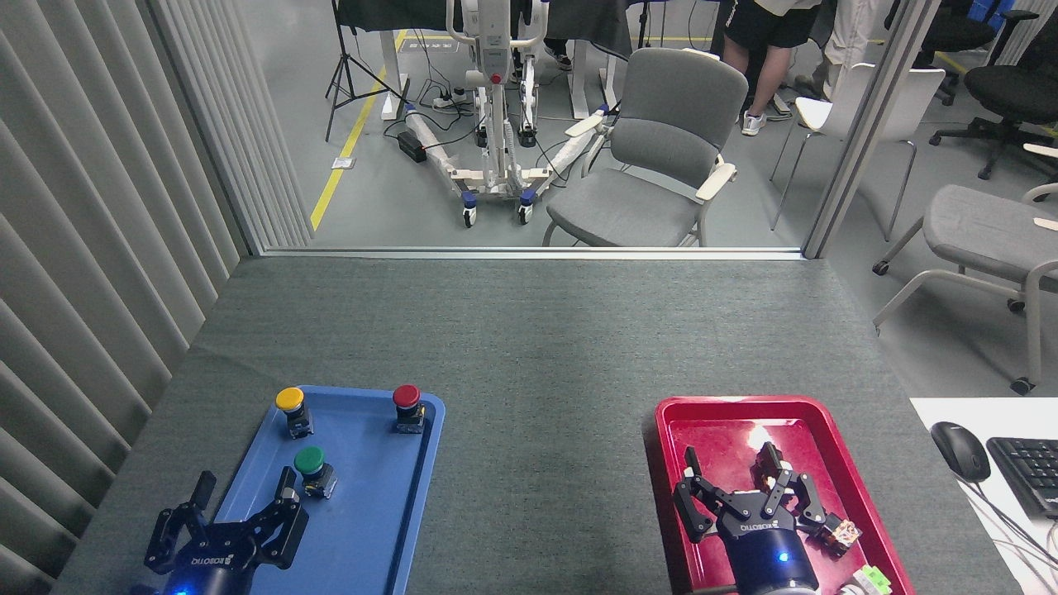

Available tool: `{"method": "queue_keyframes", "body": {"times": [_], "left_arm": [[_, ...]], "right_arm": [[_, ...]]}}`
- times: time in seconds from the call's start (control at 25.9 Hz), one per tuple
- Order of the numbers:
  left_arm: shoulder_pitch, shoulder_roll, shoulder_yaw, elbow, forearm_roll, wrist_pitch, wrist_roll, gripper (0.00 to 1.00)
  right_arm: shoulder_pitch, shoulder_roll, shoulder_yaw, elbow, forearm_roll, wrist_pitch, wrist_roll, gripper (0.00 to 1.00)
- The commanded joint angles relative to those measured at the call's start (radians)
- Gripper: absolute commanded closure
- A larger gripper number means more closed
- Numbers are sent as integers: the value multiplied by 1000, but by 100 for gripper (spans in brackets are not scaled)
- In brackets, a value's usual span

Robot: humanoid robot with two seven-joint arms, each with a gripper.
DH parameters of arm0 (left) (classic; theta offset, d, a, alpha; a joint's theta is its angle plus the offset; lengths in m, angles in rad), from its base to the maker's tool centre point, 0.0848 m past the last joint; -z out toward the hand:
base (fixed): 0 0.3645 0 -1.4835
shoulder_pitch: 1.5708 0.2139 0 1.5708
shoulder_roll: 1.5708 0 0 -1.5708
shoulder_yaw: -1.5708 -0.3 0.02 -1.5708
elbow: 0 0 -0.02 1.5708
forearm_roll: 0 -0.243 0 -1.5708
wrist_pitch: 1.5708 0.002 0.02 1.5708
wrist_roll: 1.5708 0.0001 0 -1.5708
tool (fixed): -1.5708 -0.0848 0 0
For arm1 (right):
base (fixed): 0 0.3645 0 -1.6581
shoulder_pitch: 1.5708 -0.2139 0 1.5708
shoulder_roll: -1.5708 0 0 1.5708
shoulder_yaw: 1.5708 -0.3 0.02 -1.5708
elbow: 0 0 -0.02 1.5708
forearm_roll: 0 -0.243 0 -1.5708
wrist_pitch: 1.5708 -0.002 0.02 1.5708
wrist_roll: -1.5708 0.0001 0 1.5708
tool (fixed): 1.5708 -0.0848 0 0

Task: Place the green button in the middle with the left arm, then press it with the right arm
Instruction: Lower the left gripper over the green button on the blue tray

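Observation:
The green button (311,466), a round green cap on a black and silver base, stands upright near the middle of the blue tray (376,529). My left gripper (242,486) is open just in front of it and slightly to the left, over the tray's near left part, with nothing between its fingers. Its right finger tip is close beside the button's base. My right gripper (731,460) is open over the red tray (715,413) at the right, holding nothing.
A yellow button (291,407) and a red button (407,406) stand at the far end of the blue tray. Small objects (843,533) lie in the red tray's near right corner. A mouse (960,449) and keyboard (1029,473) sit far right.

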Motion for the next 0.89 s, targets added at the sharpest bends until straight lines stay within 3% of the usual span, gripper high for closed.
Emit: {"method": "queue_keyframes", "body": {"times": [0.0, 0.19, 0.54, 0.85], "left_arm": [[-8, 16, -1, 7, -1, -6, 9, 0], [-5, 61, -4, 24, 1, -6, 5, 1], [-10, 81, -13, 64, 3, -12, -14, 1], [-117, 93, -185, 271, -1, -38, -53, 1]], "right_arm": [[3, 5, 3, -3, -21, 18, -4, 2], [4, 8, 30, -8, -19, 27, -14, 3], [-13, -5, 87, -12, -25, 76, -11, 0], [-11, -5, 152, -31, -21, 119, -14, 0]]}}
